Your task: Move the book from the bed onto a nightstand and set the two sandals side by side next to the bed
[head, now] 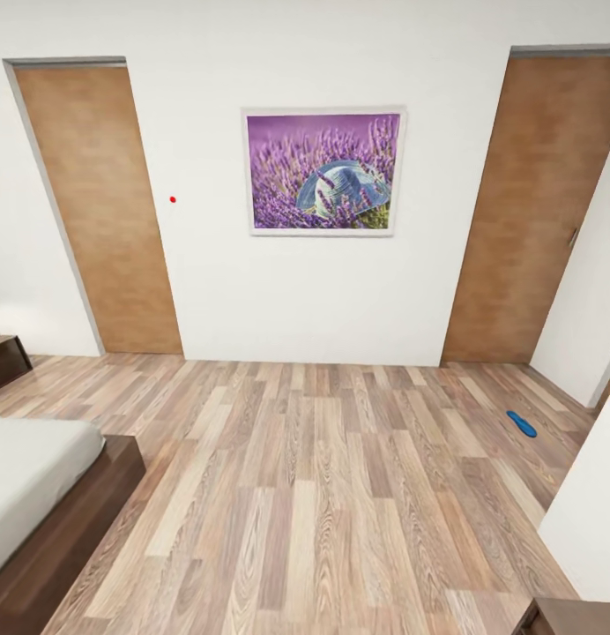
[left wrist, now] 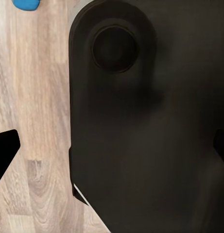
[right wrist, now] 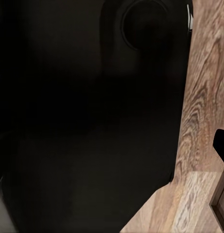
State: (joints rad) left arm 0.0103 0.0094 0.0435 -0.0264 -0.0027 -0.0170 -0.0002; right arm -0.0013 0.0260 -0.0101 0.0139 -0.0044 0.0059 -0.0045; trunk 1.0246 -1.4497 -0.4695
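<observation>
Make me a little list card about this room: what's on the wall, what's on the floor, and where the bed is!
room: white walls, wood-plank floor
wall picture: rectangular framed purple lavender photo with a blue hat, between two brown wooden doors
bed: dark brown wooden frame with pale grey mattress, at the head view's left edge
nightstand: dark reddish-brown cabinet, beyond the bed
sandal: one bright blue flat sandal on the floor, far right, away from the bed
blue bit: blue object in the left wrist view, too cropped to name
</observation>
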